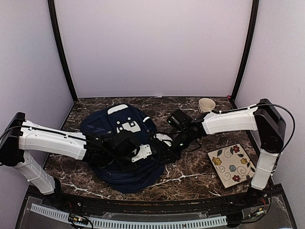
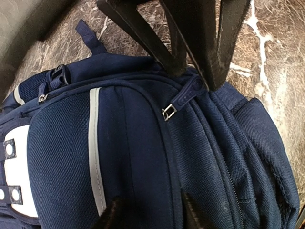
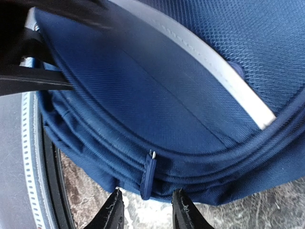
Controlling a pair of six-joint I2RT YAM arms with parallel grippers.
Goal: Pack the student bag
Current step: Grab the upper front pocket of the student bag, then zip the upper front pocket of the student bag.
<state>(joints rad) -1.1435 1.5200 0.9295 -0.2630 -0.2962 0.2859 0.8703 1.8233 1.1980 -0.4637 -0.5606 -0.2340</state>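
The student bag [image 1: 129,179] lies flat on the left half of the marble table [image 1: 190,179], with its white patch toward the far side. The left gripper [image 2: 152,215] is partly open over the front of the bag and holds nothing. The right gripper [image 3: 147,211] is at the right edge of the bag, also partly open. A blue zip pull [image 3: 148,174] hangs just between its fingers and is not pinched. A mug [image 1: 206,104] stands far right and a flowered plate [image 1: 232,164] lies near right.

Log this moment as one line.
student bag: lying on table | left hand: open over its front | right hand: open, zip pull just ahead of it
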